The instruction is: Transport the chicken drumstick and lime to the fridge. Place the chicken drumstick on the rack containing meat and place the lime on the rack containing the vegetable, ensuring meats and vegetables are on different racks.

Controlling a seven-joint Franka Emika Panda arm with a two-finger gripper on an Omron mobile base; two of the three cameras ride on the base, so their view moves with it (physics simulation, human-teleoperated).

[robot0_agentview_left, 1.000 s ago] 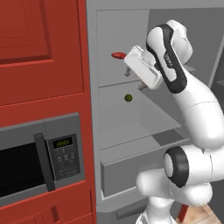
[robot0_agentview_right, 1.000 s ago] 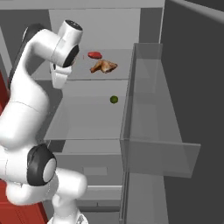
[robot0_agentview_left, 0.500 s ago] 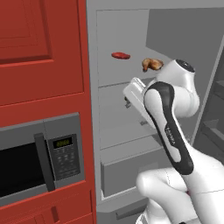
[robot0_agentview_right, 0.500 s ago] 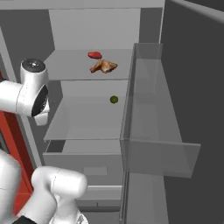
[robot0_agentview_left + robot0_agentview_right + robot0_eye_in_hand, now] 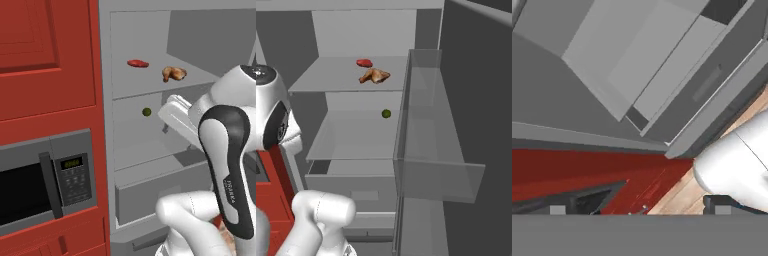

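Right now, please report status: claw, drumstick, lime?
Claw open, holding nothing. Chicken drumstick on top rack beside red meat. Vegetable on second rack.

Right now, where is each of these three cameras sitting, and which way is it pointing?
Left base view: behind the arm's left, facing the open fridge and microwave; white arm at lower right.
Right base view: behind its right, facing the fridge shelves and door bin; arm at lower left.
Hand view: on the hand, tilted down at the fridge drawer and floor.
Both base views share the chicken drumstick beside the meat, the vegetable below.
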